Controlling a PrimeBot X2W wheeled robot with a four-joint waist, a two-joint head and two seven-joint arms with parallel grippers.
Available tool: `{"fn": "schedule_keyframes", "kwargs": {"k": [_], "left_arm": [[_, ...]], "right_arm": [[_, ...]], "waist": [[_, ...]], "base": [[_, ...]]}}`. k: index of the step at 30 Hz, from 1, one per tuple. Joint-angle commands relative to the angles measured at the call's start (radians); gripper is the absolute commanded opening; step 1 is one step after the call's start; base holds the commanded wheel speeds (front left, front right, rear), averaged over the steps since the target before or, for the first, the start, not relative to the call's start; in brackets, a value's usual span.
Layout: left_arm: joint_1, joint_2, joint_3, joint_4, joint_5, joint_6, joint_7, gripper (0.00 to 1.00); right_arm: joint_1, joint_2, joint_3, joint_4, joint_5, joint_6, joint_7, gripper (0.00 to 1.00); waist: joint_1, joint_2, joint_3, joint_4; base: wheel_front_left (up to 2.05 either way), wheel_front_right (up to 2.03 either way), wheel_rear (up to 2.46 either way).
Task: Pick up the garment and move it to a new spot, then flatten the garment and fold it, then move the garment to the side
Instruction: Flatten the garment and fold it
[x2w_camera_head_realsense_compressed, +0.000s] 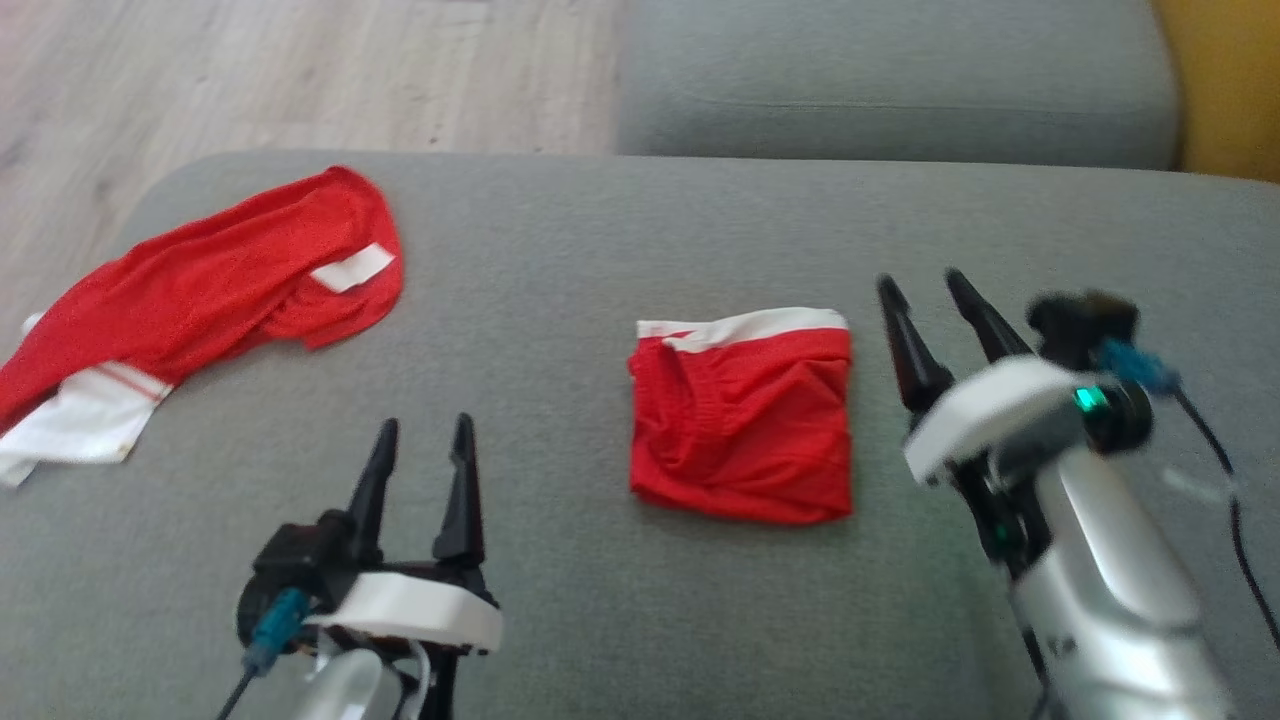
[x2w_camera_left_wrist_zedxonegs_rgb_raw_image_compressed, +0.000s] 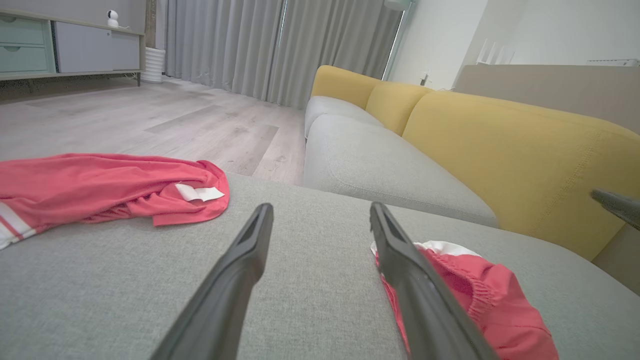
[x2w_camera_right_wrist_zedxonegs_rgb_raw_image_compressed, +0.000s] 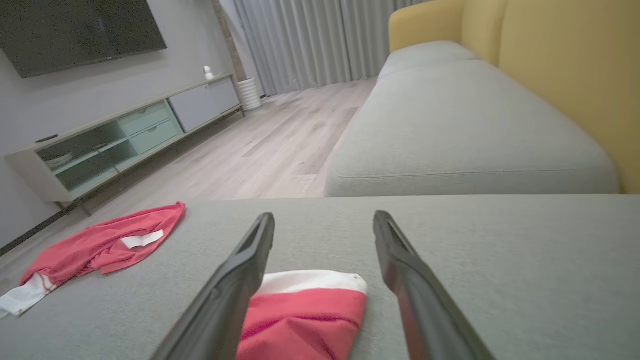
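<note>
On a grey sofa seat cushion (x2w_camera_head_realsense_compressed: 600, 230), a folded red garment (x2w_camera_head_realsense_compressed: 745, 430) lies near the middle, squared into a compact packet almost as wide as it is deep, so it has no clear long axis. Its white waistband (x2w_camera_head_realsense_compressed: 760, 325) runs side to side along the far edge, facing away from the robot and rising slightly toward the right. The near edge is fairly smooth.

Just right of the garment's far corner, the right tool (x2w_camera_head_realsense_compressed: 920, 280) hangs with its two dark fingers well apart and nothing between them; motion blurs it in the head view. From the right wrist, the same tool (x2w_camera_right_wrist_zedxonegs_rgb_raw_image_compressed: 324, 216) looks down past its spread fingers at the garment (x2w_camera_right_wrist_zedxonegs_rgb_raw_image_compressed: 305, 320), whose white band shows between them. Whether the left finger touches the cloth cannot be told.

Nearer the robot and to the garment's left, the left tool (x2w_camera_head_realsense_compressed: 425, 425) also stands wide apart and empty above the cushion. From the left wrist, this tool (x2w_camera_left_wrist_zedxonegs_rgb_raw_image_compressed: 320, 207) has the garment (x2w_camera_left_wrist_zedxonegs_rgb_raw_image_compressed: 480, 295) beside its right finger.

At the cushion's left end, a second red garment (x2w_camera_head_realsense_compressed: 220, 280) sprawls unfolded, stretched from the near left toward the far right. It carries a white label (x2w_camera_head_realsense_compressed: 352, 268), too blurred to read.
</note>
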Motion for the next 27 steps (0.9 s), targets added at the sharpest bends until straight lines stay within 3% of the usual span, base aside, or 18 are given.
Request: {"fn": "schedule_keyframes", "kwargs": {"k": [1,12,17,27], "left_arm": [[-0.048,0.021,0.047,-0.025,-0.007,0.012,-0.006,1.00],[0.045,0.045,0.104,-0.021,-0.021,0.030,-0.012,1.00],[0.093,0.058,0.102,-0.016,-0.006,0.032,-0.013,1.00],[0.109,0.063,0.091,-0.007,0.013,0.046,-0.013,1.00]], "right_arm": [[0.005,0.007,0.001,-0.050,-0.017,0.008,-0.023,1.00],[0.267,0.035,-0.118,-0.272,-0.214,0.008,-0.144,1.00],[0.362,0.036,-0.121,-0.329,-0.207,0.008,-0.173,1.00],[0.422,0.037,-0.142,-0.326,-0.192,0.008,-0.205,1.00]], "waist": [[0.0000,0.0000,-0.009,-0.026],[0.0000,0.0000,-0.019,-0.080],[0.0000,0.0000,-0.023,-0.077],[0.0000,0.0000,-0.032,-0.061]], "base": [[0.00,0.00,0.00],[0.00,0.00,0.00],[0.00,0.00,0.00],[0.00,0.00,0.00]]}}
